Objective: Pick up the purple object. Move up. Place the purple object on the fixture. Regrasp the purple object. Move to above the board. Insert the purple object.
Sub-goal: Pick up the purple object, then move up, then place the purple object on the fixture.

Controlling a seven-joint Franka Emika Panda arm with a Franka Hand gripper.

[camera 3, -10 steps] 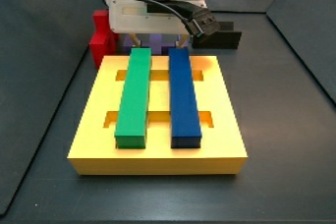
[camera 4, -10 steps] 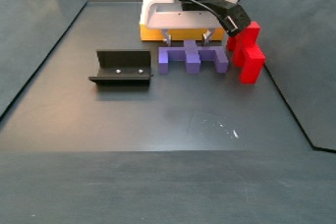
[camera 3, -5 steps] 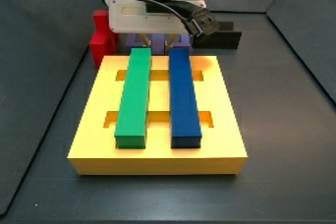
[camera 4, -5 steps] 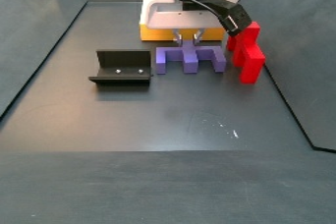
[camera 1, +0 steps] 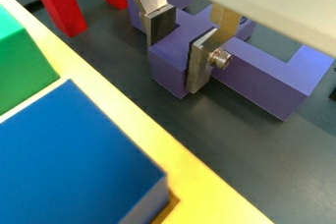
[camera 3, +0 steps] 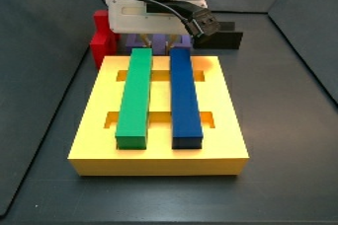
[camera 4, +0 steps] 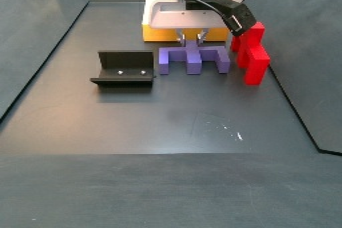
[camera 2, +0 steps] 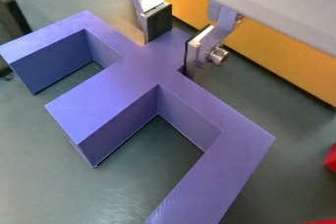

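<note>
The purple object lies flat on the floor between the fixture and the red stepped block. In both wrist views it is a notched block with short prongs. My gripper is down on it at the end nearest the board. Its fingers stand on either side of one prong, with the pads pressed on its sides. The gripper is shut on that prong. The fixture stands apart to one side, with nothing on it.
The board bears a long green bar and a long blue bar. Its yellow edge lies close beside the gripper. The red stepped block stands upright right next to the purple object. Dark walls enclose the floor.
The purple object has shifted slightly sideways, away from the red block, as the fingers closed on its prong. Since half a second ago nothing has visibly moved.
</note>
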